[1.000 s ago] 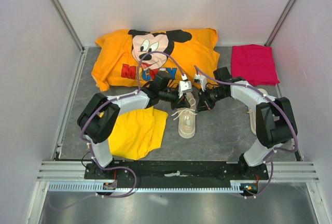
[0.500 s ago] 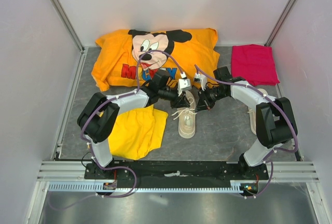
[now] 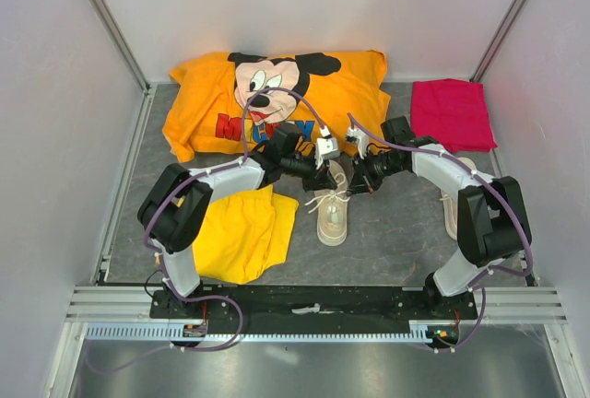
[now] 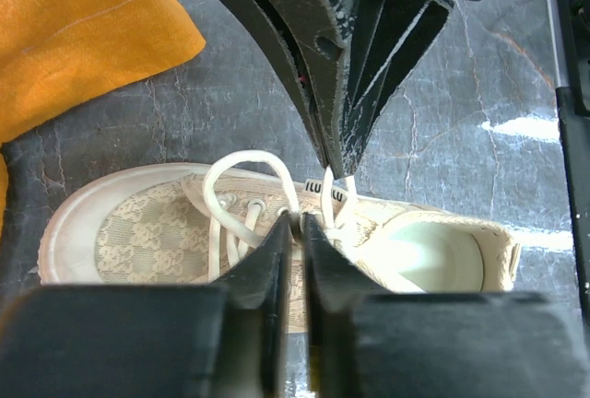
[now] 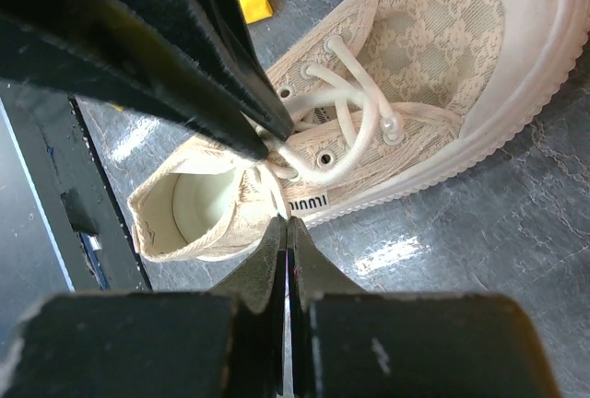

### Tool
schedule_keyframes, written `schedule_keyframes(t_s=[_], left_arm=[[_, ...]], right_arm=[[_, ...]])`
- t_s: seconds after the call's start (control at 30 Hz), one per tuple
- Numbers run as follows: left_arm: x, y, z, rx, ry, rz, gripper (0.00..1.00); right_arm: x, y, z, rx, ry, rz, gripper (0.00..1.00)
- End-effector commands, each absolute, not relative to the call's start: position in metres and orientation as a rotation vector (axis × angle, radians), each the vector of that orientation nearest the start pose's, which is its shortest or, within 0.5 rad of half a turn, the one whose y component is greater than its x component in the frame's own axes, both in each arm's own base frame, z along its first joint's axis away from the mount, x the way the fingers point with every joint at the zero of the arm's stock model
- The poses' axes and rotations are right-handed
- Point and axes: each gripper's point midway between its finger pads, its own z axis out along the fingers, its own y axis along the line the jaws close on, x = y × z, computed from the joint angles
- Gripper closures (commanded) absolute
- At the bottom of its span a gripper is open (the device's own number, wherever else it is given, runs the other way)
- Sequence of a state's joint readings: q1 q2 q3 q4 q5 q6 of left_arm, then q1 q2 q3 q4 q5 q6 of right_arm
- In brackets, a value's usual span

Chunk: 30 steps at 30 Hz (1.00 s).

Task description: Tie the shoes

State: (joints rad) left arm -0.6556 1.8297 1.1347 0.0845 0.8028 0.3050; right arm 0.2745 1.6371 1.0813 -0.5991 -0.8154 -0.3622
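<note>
One cream-beige shoe (image 3: 333,218) lies mid-table with its toe away from me. It also shows in the left wrist view (image 4: 138,232) and the right wrist view (image 5: 442,66). Both grippers meet over its white laces (image 3: 329,198). My left gripper (image 3: 325,181) (image 4: 300,223) is shut on a lace loop (image 4: 241,158) at the top eyelets. My right gripper (image 3: 356,183) (image 5: 284,223) is shut on a lace strand beside the tongue label; a lace loop (image 5: 361,147) lies over the eyelets. The second shoe (image 3: 451,214) lies at the right, mostly hidden behind my right arm.
Yellow shorts (image 3: 241,237) lie left of the shoe, under my left arm. An orange Mickey shirt (image 3: 295,94) covers the back of the table and a folded pink cloth (image 3: 452,114) lies at the back right. Walls close in on both sides.
My left gripper has shifted slightly back and left at the laces. The right gripper has barely moved. The shoe stays in place.
</note>
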Motion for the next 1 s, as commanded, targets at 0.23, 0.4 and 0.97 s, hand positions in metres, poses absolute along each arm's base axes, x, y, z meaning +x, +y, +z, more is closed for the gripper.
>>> schedule_keyframes(t_s=[0.23,0.4,0.97], left_arm=[[0.297,-0.382,0.110,1.382,1.679,-1.089,0.69],[0.294,-0.384,0.110,1.402,1.676,-1.113,0.77],[0.330,-0.358,0.143,1.184,1.660,-1.008,0.98]], right_arm=[[0.285,0.205,0.108,-1.001,2.238,1.073,1.00],[0.286,0.206,0.109,-1.000,2.236,1.071,1.00],[0.276,0.196,0.099,-1.028,2.277,1.014,1.00]])
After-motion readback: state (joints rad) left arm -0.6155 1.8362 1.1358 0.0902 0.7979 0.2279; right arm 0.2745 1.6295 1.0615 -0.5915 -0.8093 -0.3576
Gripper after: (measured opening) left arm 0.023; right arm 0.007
